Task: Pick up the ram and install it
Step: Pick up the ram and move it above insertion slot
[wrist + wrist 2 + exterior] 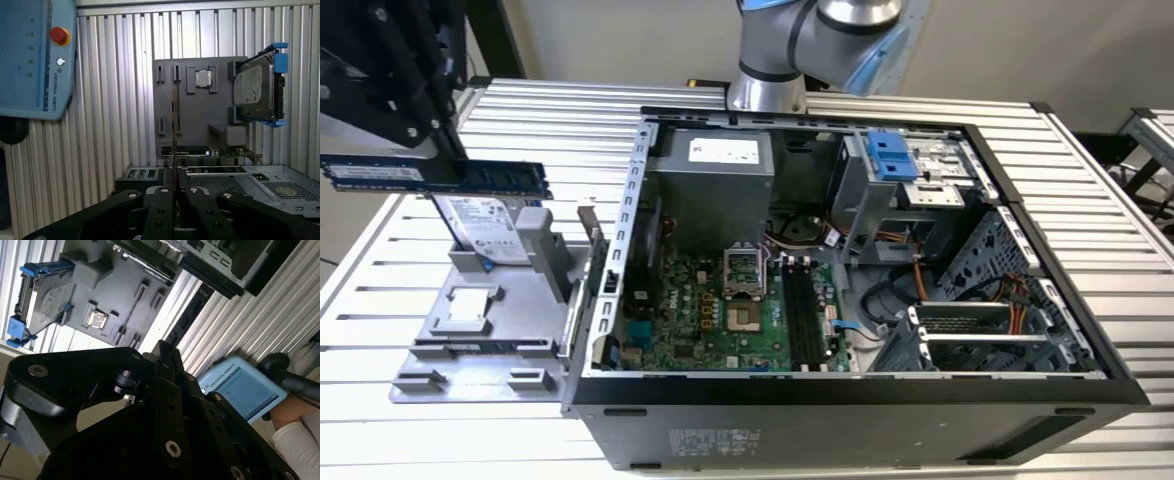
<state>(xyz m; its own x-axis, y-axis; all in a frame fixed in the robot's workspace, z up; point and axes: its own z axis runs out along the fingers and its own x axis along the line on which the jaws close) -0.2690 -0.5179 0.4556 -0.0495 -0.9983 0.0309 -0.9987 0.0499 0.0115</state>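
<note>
The ram (434, 177) is a long blue stick held level in the air at the exterior view's left, above the grey parts holder (480, 320). My black gripper (443, 158) is shut on its upper edge. In the first wrist view the ram (173, 130) shows edge-on as a thin line rising from between the gripper (173, 190) fingers. The open computer case (627, 250) lies in the middle, with the green motherboard (694, 320) and its long black slots (803, 320) inside, apart from the ram.
A blue-framed silver hard drive (487, 230) (255, 92) stands in the grey holder (200, 115), beside a small square chip (202, 78). A light-blue pendant (35, 55) (245, 390) is held by a person's hand (292, 415). The arm's base (767, 85) stands behind the case.
</note>
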